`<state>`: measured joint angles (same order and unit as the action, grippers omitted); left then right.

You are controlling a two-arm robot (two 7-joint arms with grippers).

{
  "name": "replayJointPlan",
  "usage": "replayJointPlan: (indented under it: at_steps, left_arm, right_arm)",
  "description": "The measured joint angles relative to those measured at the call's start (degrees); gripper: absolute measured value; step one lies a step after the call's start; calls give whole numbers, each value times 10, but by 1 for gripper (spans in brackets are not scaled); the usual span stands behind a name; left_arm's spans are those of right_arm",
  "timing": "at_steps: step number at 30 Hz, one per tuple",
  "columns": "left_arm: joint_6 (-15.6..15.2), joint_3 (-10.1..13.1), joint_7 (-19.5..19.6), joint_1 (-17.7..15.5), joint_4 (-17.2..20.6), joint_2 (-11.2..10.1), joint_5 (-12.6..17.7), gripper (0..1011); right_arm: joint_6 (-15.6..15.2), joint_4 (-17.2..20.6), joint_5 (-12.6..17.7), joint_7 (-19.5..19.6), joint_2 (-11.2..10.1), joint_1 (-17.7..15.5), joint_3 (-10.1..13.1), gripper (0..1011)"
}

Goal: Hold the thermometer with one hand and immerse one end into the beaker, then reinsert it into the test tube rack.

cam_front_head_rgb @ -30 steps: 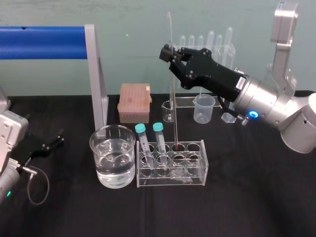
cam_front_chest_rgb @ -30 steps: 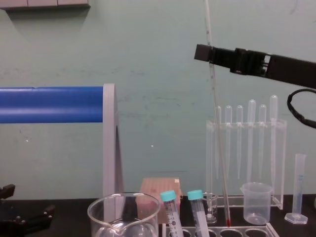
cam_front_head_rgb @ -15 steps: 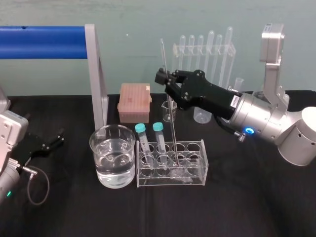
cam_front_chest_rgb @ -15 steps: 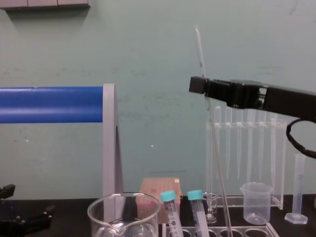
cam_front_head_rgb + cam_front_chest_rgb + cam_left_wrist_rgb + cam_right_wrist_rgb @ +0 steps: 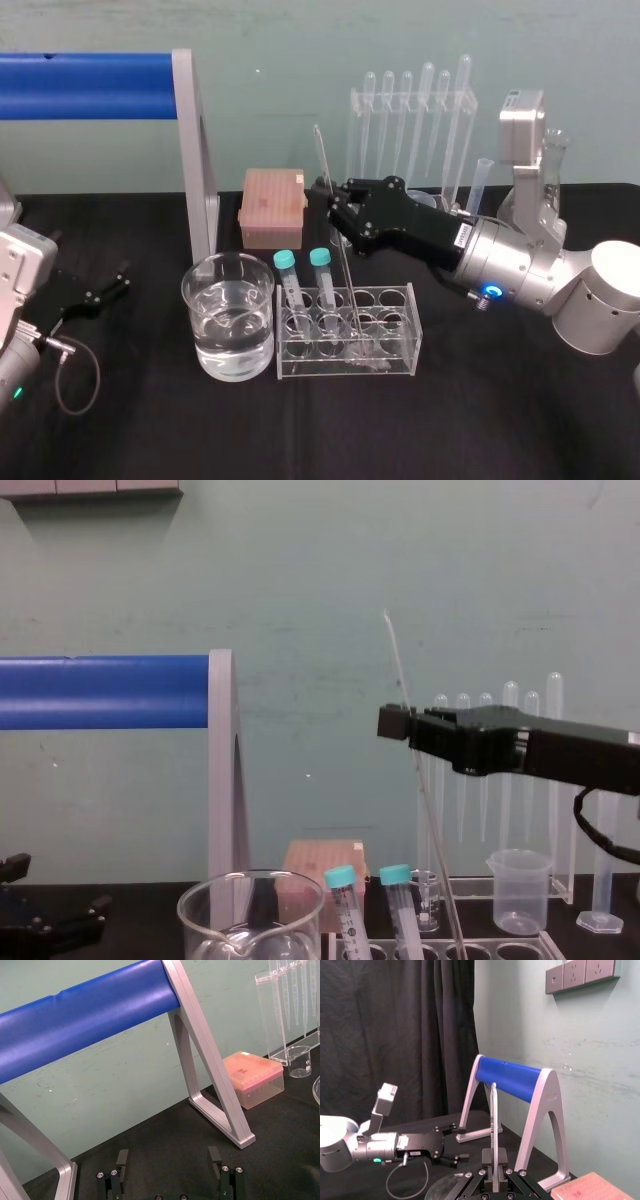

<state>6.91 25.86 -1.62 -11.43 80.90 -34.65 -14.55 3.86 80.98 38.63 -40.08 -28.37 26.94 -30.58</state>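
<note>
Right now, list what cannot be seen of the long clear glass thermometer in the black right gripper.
- The thermometer lower tip: the chest view cuts it off at the bottom edge; in the head view it is lost among the clear test tube rack walls.
- Graduation marks: too small everywhere.
- Right wrist view: the right gripper hides the rod below it.

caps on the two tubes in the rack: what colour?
Teal, both caps. Best seen in the head view, at the test tube rack's left end.
</note>
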Motion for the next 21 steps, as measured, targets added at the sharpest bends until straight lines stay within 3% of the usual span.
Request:
replayJointPlan:
  at_steps: [21]
  left_arm:
    - [0, 0, 0, 0, 0, 0, 0, 1008]
  right_arm:
    - [3, -23, -23, -13, 11, 10, -7, 60]
